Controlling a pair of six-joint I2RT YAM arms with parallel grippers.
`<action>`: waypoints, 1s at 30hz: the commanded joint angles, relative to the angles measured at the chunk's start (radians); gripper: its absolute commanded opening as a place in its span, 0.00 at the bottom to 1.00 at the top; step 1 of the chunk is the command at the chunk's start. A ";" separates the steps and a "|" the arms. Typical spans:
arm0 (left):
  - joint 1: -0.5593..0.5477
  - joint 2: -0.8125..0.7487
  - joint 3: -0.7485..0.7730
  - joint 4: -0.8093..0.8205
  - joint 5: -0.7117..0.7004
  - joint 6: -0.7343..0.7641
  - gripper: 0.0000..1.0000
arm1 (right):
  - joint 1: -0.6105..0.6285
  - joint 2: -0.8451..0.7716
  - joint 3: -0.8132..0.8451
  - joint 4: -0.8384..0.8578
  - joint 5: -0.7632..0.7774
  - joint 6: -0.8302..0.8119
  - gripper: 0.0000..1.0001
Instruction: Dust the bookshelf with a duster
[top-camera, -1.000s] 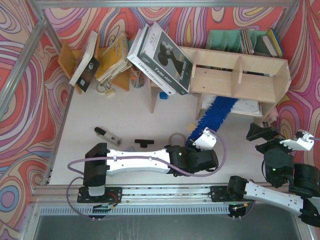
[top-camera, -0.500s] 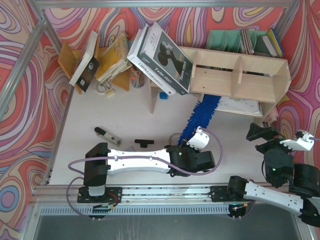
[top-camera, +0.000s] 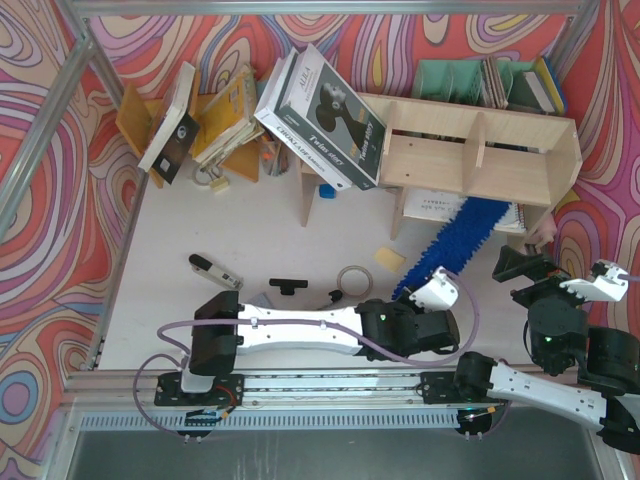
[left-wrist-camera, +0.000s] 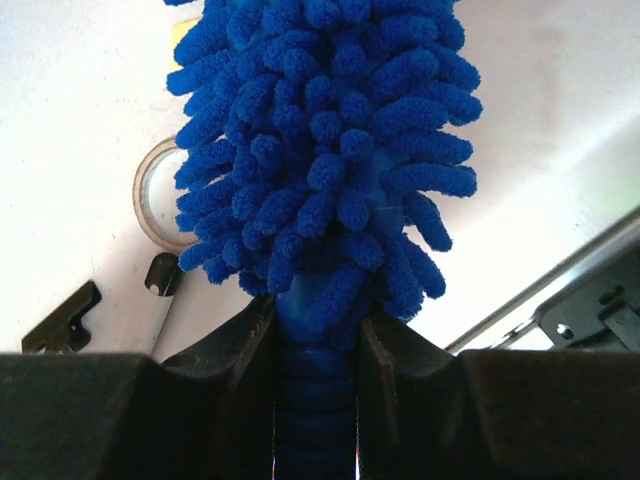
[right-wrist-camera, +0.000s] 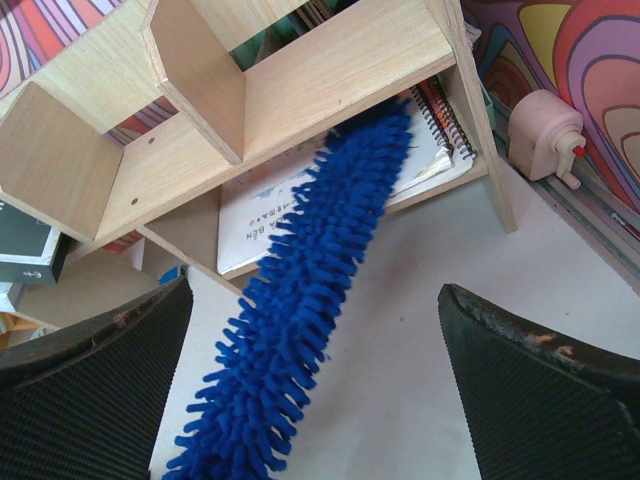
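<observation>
Left fingers (left-wrist-camera: 250, 385): clamped narrowly on the smooth blue handle of the duster (left-wrist-camera: 320, 150); only a short strip of handle showed between them, the rest sat below the frame edge.
Duster position: in the top view the duster (top-camera: 455, 245) slanted from the left wrist toward 1 o'clock, over the surface (top-camera: 260, 230).
Duster tip: tucked between the two lowest boards of the bookshelf (top-camera: 470, 150), so hidden from above.
Tip from the right wrist: blurred, lying over a spiral notebook (right-wrist-camera: 270, 215) in the bookshelf (right-wrist-camera: 300, 90) (whether it touched the paper or the board could not be told).
Right fingers (right-wrist-camera: 90, 390): spread wide and holding nothing, both cut off at the bottom corners; the duster (right-wrist-camera: 310, 290) ran between them, farther off.
Right arm: at 4 o'clock in the top view, apart from the duster.
Tape ring (left-wrist-camera: 160, 195): at 9 o'clock of the fluffy head, partly covered by strands.
Black clip (left-wrist-camera: 60, 320): at 8 o'clock, half hidden by the finger housing.
Pink object (right-wrist-camera: 545, 135): at 2 o'clock beside the shelf leg, apparently a pencil sharpener.
</observation>
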 joint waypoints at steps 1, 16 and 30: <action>-0.025 0.002 0.024 0.054 -0.013 0.086 0.00 | 0.010 -0.010 -0.007 0.010 0.021 -0.012 0.98; 0.049 -0.159 -0.178 0.033 -0.119 -0.092 0.00 | 0.010 -0.003 -0.007 0.013 0.021 -0.012 0.98; 0.027 -0.058 -0.052 0.051 -0.002 -0.019 0.00 | 0.010 -0.001 -0.008 0.014 0.021 -0.011 0.98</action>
